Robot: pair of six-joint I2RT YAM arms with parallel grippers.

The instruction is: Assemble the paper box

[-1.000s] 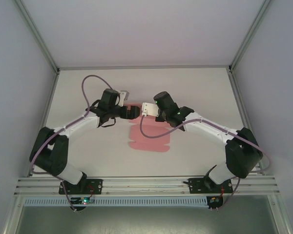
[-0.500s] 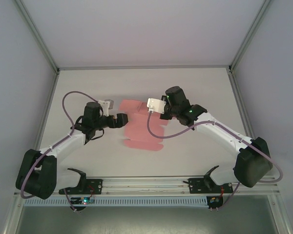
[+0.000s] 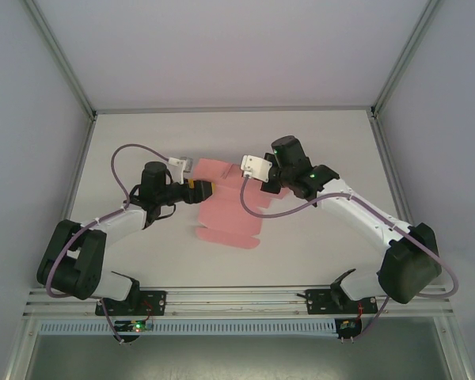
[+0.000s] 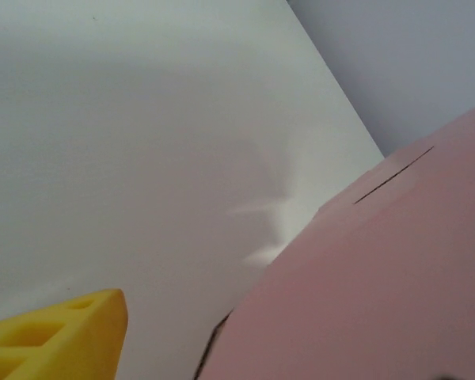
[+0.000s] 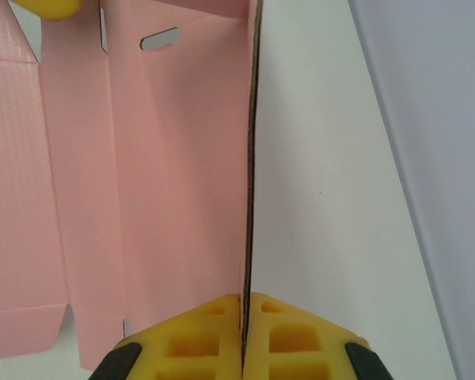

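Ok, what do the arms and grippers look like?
The left arm and right arm have white links, black joints and a looping purple cable. Each wrist carries a white camera block. The right gripper shows yellow fingers with moulded recesses.

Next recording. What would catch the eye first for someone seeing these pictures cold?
The pink paper box stands out first: a die-cut sheet with flaps, lying mid-table between the two arms. The right pincer is shut on the edge of one panel on the sheet's right side, and that panel stands upright. The left pincer is open at the sheet's left edge.
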